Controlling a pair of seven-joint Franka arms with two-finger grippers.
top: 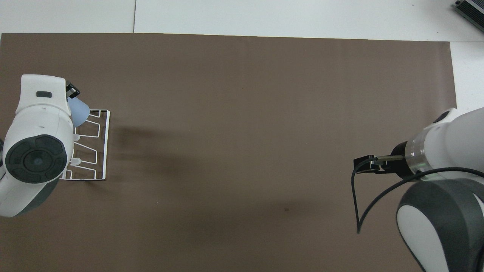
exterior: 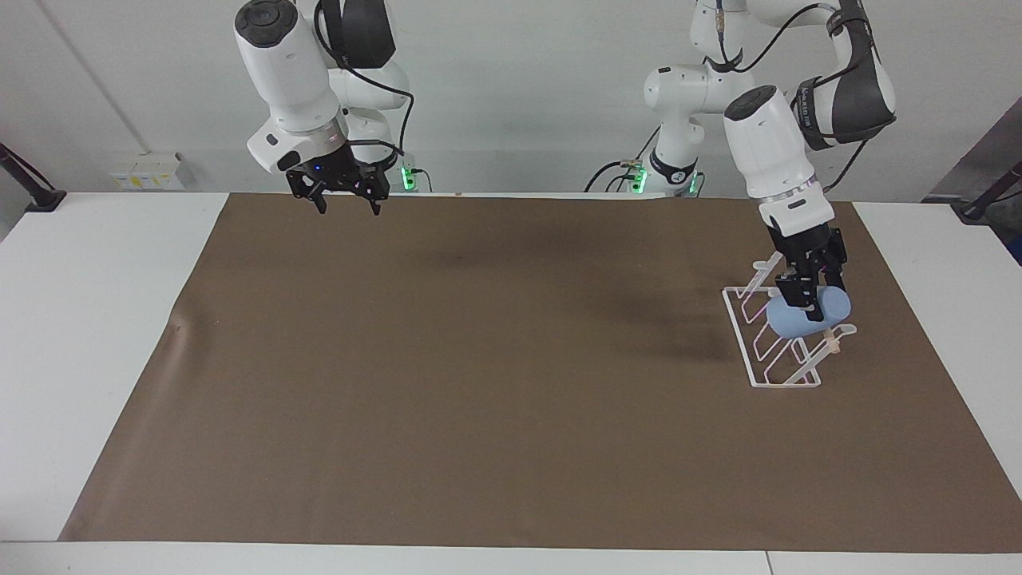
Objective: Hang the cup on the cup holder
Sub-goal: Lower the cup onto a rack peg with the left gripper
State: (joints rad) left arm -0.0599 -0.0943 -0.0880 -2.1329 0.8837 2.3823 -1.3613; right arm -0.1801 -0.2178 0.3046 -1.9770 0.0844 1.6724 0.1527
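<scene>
- Light-blue cup (exterior: 805, 312), plain and matte, no handle, lying tilted on its side, right-centre of the facing view, resting on the cup holder (exterior: 778, 335).
- In the overhead view, only a small blue wedge of the cup (top: 79, 112) peeking out at mid left, rest buried under the white arm housing.
- Cup holder: slanted white wire rack with looped prongs and a pale wooden rod on top, sitting on the brown mat (exterior: 479, 359) toward the left arm's end of the table.
- Rod mostly covered by cup and gripper in the facing view, just the tip poking out. Overhead, about half of the cup holder (top: 96, 145) hidden under the arm.
- Left gripper (exterior: 806, 294) right over the rack, fingers pinching the cup.
- Right gripper (exterior: 345, 193) waiting at upper left of the facing view, hanging over the mat's edge by the robots, fingers spread apart with nothing between them.
- Overhead, right gripper (top: 365, 166) at lower right, mostly blocked by its own wrist and a black cable, fingers impossible to read there.
</scene>
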